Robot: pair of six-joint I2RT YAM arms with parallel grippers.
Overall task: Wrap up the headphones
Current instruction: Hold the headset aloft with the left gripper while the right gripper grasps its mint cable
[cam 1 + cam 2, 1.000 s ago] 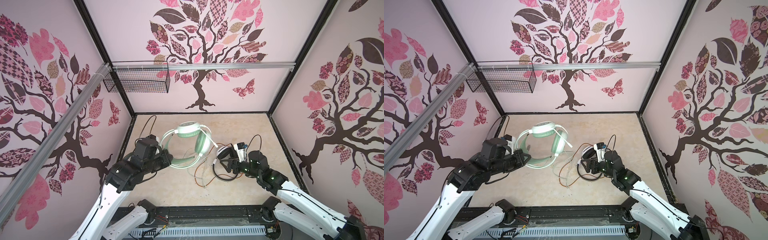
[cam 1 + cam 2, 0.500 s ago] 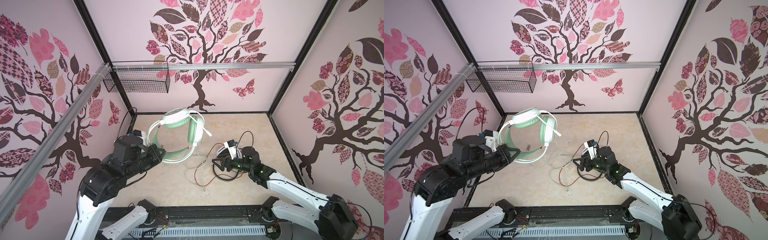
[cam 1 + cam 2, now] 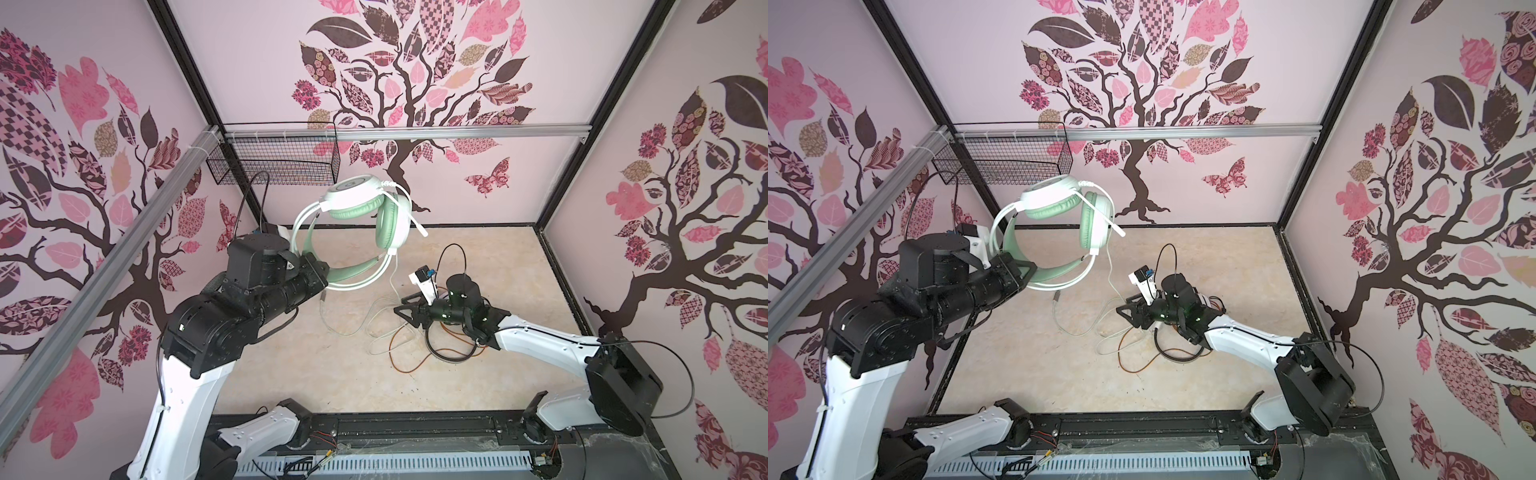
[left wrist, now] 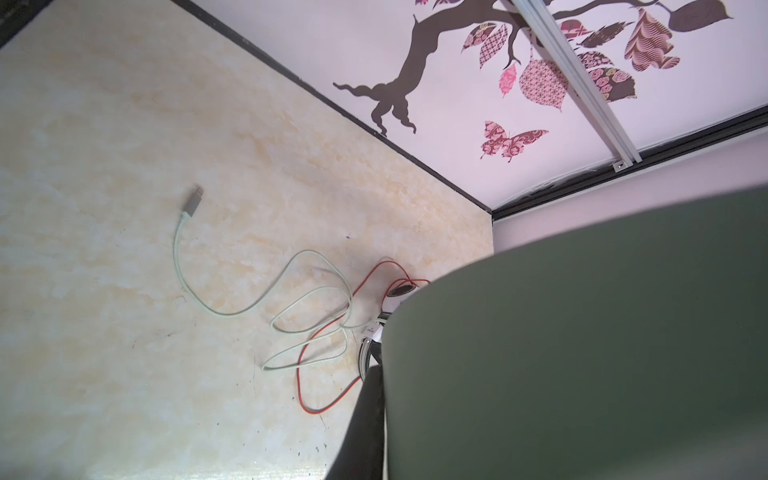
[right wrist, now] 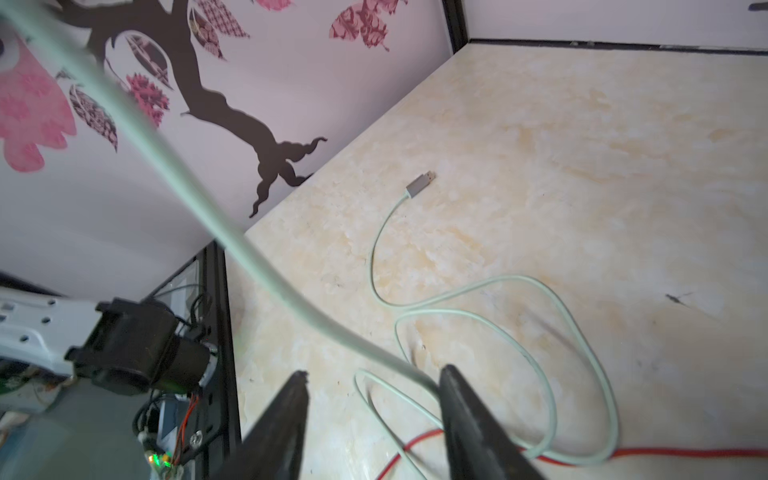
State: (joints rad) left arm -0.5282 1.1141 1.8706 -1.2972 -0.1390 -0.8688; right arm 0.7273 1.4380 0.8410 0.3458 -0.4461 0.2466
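The left gripper [image 3: 318,272] is clamped on the headband of the mint-green over-ear headphones [image 3: 361,208], held high over the table, well in front of the black wire basket [image 3: 274,166] and the back wall. Their pale green cord [image 5: 266,272] drops to the marbled beige tabletop [image 3: 332,382], which lies open in front. The cord passes between the half-spread jaws of the low right gripper [image 3: 400,306]. Under that arm lie the thin black-banded headphones [image 3: 446,358], their orange-red cord [image 4: 298,390] tangled with the pale loops. A second ago the mint pair hung lower and the right jaws stood wider.
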